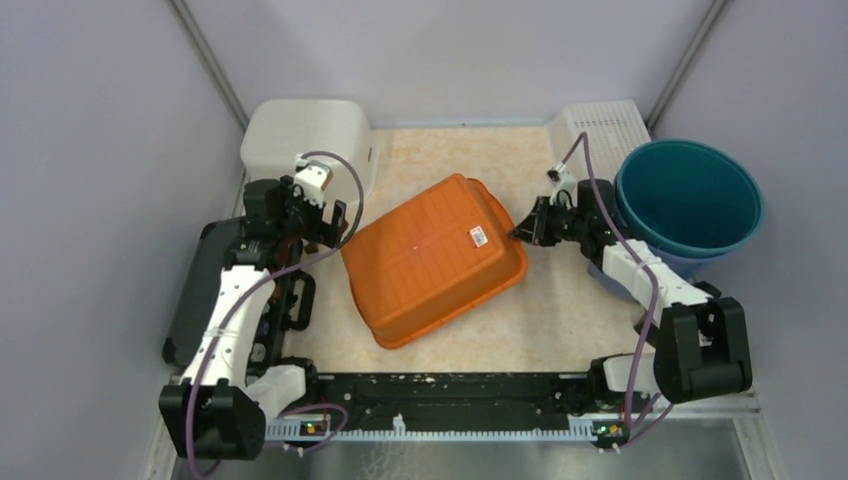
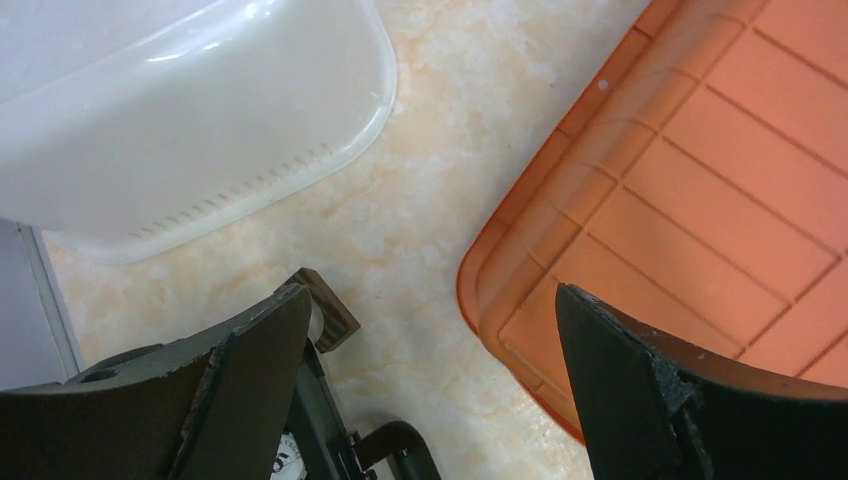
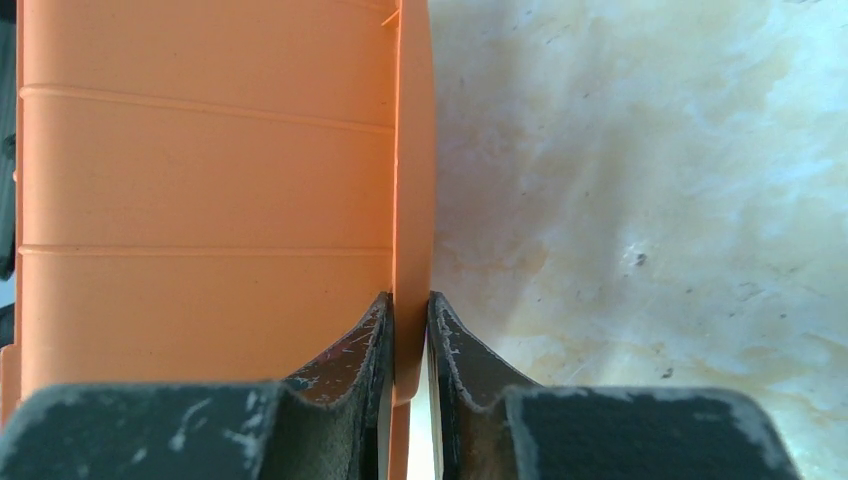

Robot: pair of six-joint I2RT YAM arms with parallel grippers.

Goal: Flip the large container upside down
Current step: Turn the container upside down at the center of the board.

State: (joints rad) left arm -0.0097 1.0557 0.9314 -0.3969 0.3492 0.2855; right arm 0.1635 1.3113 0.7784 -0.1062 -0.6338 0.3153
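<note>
The large container (image 1: 430, 260) is an orange tub in the middle of the table. Its ribbed base with a barcode sticker faces up and it lies skewed. At the tub's right end, my right gripper (image 1: 520, 232) is shut on the rim. In the right wrist view the thin orange rim (image 3: 412, 150) runs between the two fingers of the gripper (image 3: 410, 300), with the tub's wall (image 3: 200, 180) to the left. My left gripper (image 1: 335, 225) stands open at the tub's left corner. In the left wrist view the gripper (image 2: 430, 295) holds nothing and the tub (image 2: 700, 200) lies under its right finger.
A white bin (image 1: 305, 135) sits upturned at the back left, also seen as the white bin (image 2: 180, 120) in the left wrist view. A teal bucket (image 1: 690, 195) stands at the right and a white slatted basket (image 1: 600, 125) behind it. A black case (image 1: 195, 290) lies along the left edge.
</note>
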